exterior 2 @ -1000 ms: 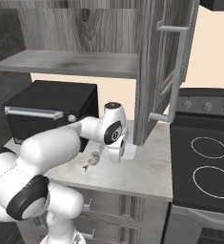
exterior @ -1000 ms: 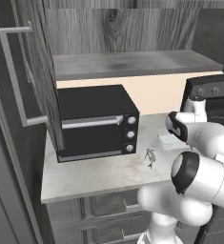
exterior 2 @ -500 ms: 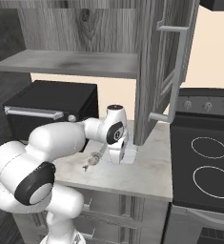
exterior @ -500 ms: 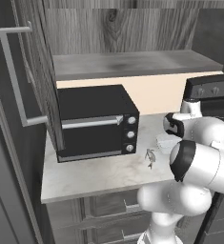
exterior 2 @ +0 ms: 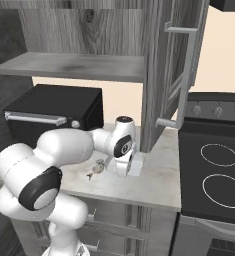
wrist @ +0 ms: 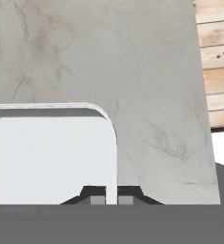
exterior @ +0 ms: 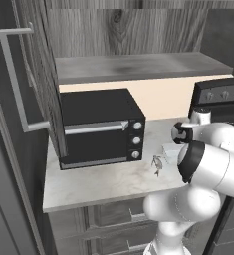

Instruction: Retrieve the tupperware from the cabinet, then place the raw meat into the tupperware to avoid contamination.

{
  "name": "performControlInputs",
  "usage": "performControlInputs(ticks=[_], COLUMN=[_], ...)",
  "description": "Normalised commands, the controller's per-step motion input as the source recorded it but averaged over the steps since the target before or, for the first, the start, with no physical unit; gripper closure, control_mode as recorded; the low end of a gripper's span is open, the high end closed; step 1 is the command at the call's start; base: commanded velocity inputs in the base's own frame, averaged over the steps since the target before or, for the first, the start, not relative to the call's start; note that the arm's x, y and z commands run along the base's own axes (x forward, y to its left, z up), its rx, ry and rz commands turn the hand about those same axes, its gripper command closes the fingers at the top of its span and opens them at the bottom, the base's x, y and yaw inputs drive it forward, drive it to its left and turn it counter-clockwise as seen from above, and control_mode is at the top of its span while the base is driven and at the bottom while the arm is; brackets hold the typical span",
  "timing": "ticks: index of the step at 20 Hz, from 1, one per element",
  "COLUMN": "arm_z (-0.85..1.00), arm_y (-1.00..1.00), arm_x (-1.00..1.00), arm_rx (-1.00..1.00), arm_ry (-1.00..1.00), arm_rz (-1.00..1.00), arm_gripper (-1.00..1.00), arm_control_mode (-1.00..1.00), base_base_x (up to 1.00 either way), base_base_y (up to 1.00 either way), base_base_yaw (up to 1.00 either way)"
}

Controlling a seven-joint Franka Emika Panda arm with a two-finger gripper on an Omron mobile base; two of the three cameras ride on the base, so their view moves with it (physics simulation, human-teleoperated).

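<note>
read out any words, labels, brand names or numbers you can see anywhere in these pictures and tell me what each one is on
None: no readable text in any view.
Black toaster oven with three knobs: front bears no lettering.
Black stove with a row of knobs: panel shows no legible marks.
Clear whitish plastic tupperware on the pale marble counter: plain, no label.
Dark grey wood-grain cabinet: plain.

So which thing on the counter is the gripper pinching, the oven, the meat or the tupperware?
The tupperware: the gripper is shut on its wall. The meat and the oven sit apart.

Base cams flank arm, share counter (exterior: pixel 103 184); hand cam close, facing down
</note>
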Motion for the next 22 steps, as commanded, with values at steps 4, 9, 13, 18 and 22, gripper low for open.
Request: performControlInputs(ticks=[4,9,13,18,22], arm_z=[-0.23,-0.24,-0.22,-0.09,-0.01], arm_y=[0.00,-0.03,-0.02,0.00,0.00], arm_x=[0.00,0.00,0.00,0.00,0.00], arm_rx=[0.00,0.00,0.00,0.00,0.00], arm_ry=[-0.05,-0.02,-0.01,-0.01,0.00], arm_rz=[0.00,0.00,0.00,0.00,0.00], arm_gripper=[1.00,1.00,1.00,1.00,1.00], arm_control_mode=[-1.00,-1.00,-1.00,-1.00,-1.00], base_base_x=[0.00,0.00,0.00,0.00,0.00], base_base_y=[0.00,0.00,0.00,0.00,0.00], base_base_yaw=[0.00,0.00,0.00,0.00,0.00])
